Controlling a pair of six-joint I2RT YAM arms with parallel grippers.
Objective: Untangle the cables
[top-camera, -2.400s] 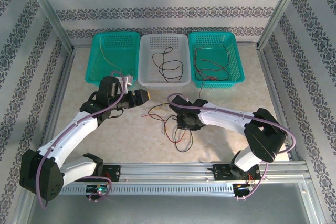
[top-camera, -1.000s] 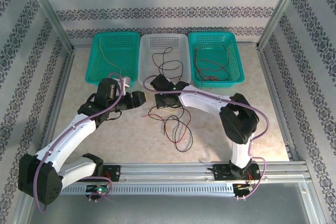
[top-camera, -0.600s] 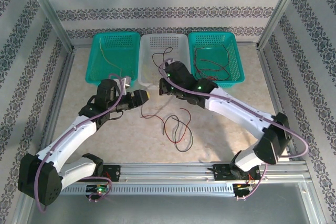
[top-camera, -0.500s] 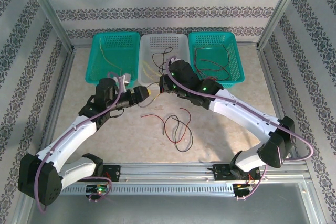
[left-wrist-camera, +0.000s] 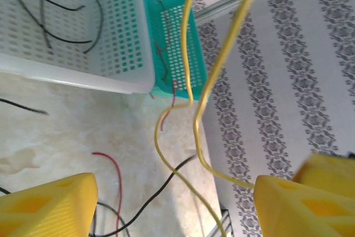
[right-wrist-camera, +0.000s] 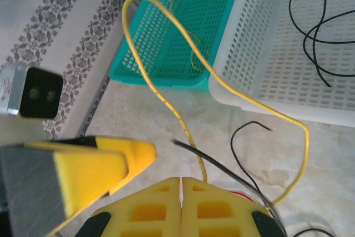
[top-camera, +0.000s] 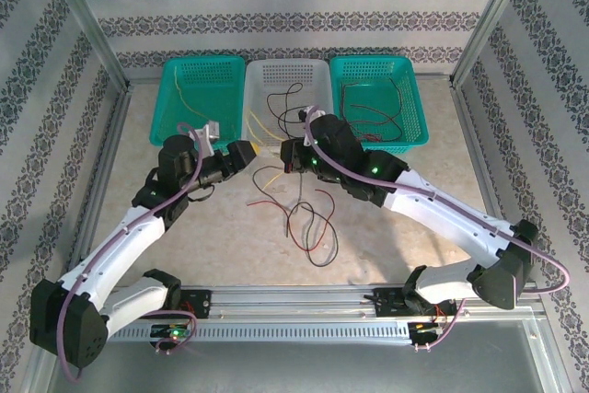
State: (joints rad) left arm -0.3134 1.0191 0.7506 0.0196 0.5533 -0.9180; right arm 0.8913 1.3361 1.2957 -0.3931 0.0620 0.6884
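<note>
Right now the yellow cable (left-wrist-camera: 195, 131) hangs clear of the table (top-camera: 230, 246) in a loose loop just in front of the near edge of the white basket (top-camera: 285, 62), while the red and black cables (top-camera: 308, 223) lie knotted together in the middle of the table. Your right gripper (right-wrist-camera: 181, 181) is pinched tight on the yellow cable. Your left gripper (left-wrist-camera: 175, 192) stands wide apart with nothing in it, two strands of the loop dangling between its fingers. Watch the black cable running close by the right fingertips: if it is caught on the yellow one, pulling away could drag the whole knot along. Closing the left side now could also trap both strands and tighten the loop.
</note>
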